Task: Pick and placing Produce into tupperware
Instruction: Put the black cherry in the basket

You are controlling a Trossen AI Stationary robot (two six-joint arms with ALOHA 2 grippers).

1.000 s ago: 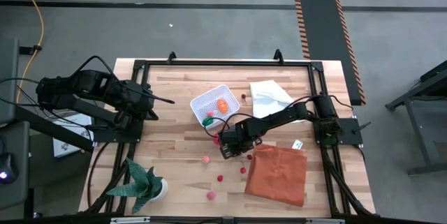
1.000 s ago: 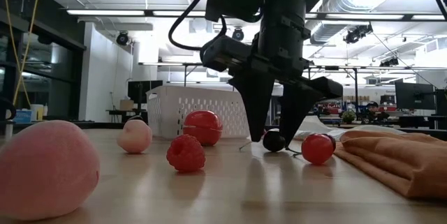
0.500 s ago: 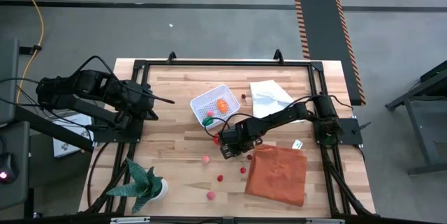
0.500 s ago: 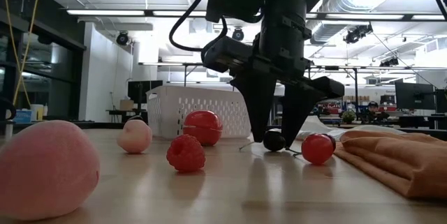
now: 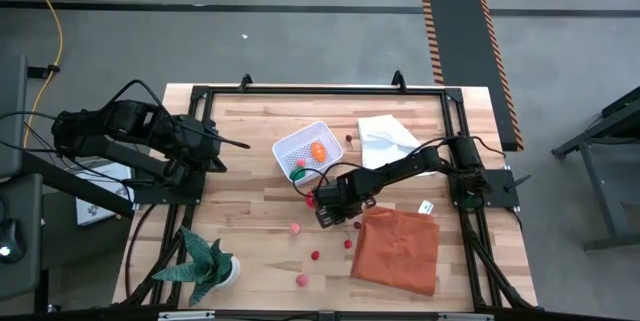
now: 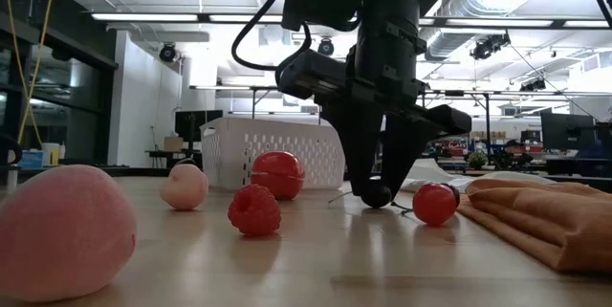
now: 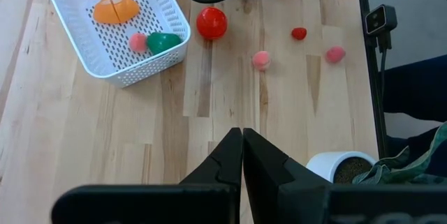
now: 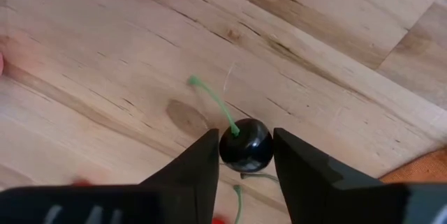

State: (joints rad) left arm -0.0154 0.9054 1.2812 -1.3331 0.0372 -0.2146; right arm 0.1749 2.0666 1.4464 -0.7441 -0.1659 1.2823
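The white perforated tupperware [image 5: 308, 148] stands at the table's middle far part. It holds an orange piece [image 7: 116, 9], a green piece [image 7: 163, 42] and a pink one. My right gripper [image 6: 375, 192] stands just near of the tub beside a red ball [image 5: 310, 201], fingers down at the tabletop and shut on a small dark cherry [image 8: 246, 147]. The high view hides that cherry under the gripper [image 5: 338, 213]. My left gripper [image 7: 242, 147] hangs shut above the table's left side, touching nothing. My right gripper pinches the dark cherry's round body [image 8: 227, 148] on two opposite sides, between the free ends of its two fingers [image 6: 359, 178]. The fingers come steeply from above. The cherry sits on the wood, its green stem [image 8: 213, 102] lying free in front of the fingers.
Loose produce lies near of the gripper: a red cherry [image 6: 435, 202], a raspberry [image 6: 254, 209] and pink pieces [image 5: 295, 228] [image 5: 301, 280]. An orange cloth [image 5: 396, 249] lies near right, a white cloth [image 5: 385, 136] far right, a potted plant [image 5: 205, 266] near left.
My right gripper has stayed in place and drawn its fingers together: they stood apart on either side of the dark cherry and now meet its sides. The cherry has stayed where it lay on the table.
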